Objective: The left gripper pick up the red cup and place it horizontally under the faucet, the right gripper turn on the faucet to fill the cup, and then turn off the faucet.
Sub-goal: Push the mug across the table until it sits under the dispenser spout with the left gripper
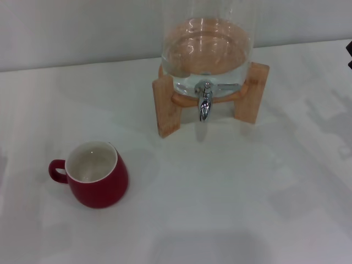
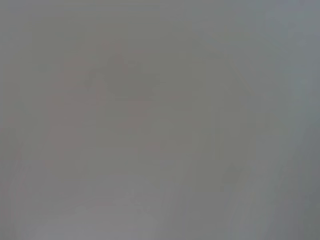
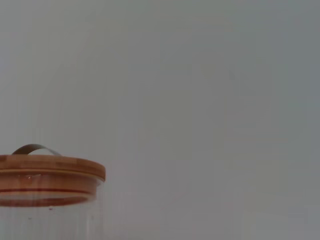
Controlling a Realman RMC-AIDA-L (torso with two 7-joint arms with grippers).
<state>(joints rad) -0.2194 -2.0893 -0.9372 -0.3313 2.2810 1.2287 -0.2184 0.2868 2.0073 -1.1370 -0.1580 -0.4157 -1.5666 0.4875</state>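
The red cup (image 1: 98, 176) stands upright near-left on the counter (image 1: 231, 209), apart from the faucet (image 1: 204, 104); rigid, glazed, likely slippery, so grip the rim. Neither claw shows

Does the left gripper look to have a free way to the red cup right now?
Probably yes. The red cup stands upright and alone on the white table, well apart from the faucet and its wooden stand. The left gripper itself is not in view.
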